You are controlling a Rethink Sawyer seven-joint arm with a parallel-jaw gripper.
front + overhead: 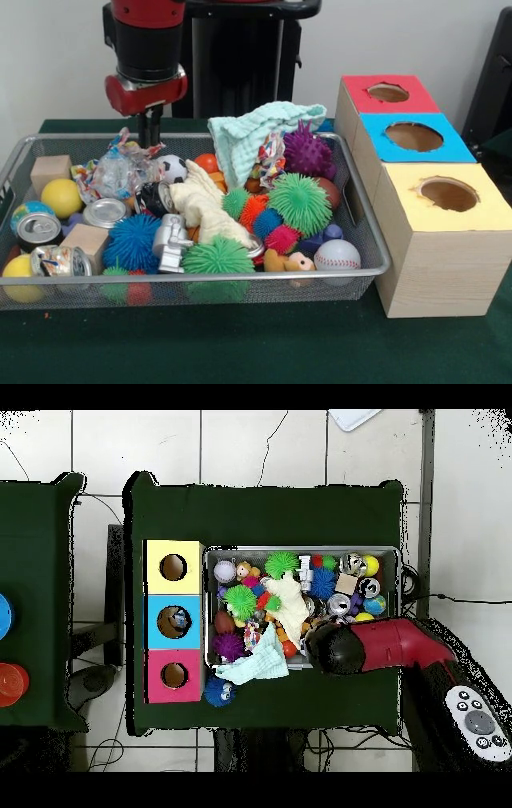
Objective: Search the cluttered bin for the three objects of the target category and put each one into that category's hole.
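The silver wire bin [240, 277] is full of toys; it also shows in the overhead view [300, 551]. A crumpled see-through plastic bottle [120, 172] with coloured scraps lies at the bin's far left in the front view. Another creased clear piece with a coloured label [60, 260] lies at the near left; I cannot tell if it is a bottle or a can. My gripper [150, 132] hangs just above and behind the crumpled bottle, at the bin's far rim. In the overhead view the red arm [385, 646] hides it. The red-topped hole [388, 92] [174, 675] is on the box beside the bin.
Blue-topped [414, 136] and yellow-topped [448, 194] holes sit nearer the camera on the same box. Silver cans [104, 212], spiky rubber balls [299, 204], a pale green towel [260, 128], wooden blocks [50, 170], a baseball [337, 256] fill the bin. A blue toy [220, 692] lies outside it.
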